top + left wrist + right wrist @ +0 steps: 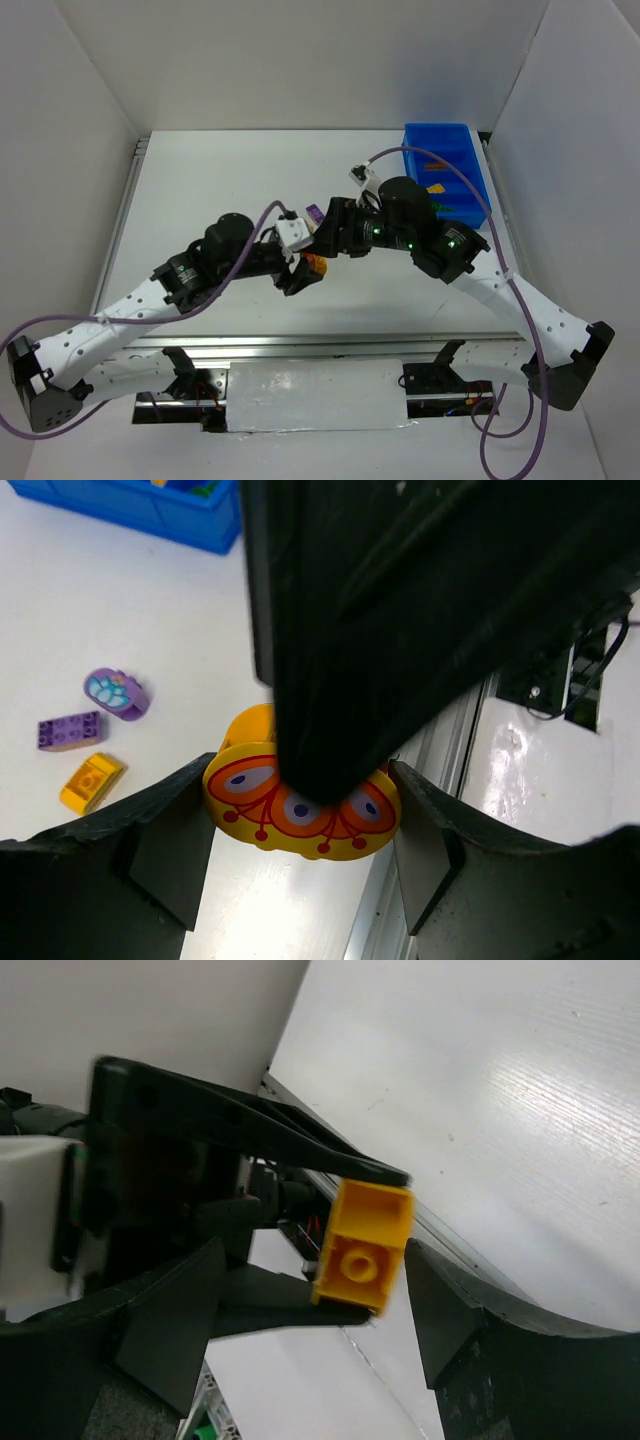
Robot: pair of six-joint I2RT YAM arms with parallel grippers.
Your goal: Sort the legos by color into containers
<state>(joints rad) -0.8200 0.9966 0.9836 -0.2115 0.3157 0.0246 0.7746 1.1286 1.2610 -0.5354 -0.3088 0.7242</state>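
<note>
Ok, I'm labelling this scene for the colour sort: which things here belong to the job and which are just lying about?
Job: blue tray; yellow butterfly brick held in the left end effector; loose purple brick, purple flower piece, small yellow brick.
Just there: purple cables; white panel at the near edge.

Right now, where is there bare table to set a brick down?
Bare table runs along the far edge, left of the blue tray, and down the left side. Crowded centre: left gripper and right gripper meet around a yellow brick.
</note>
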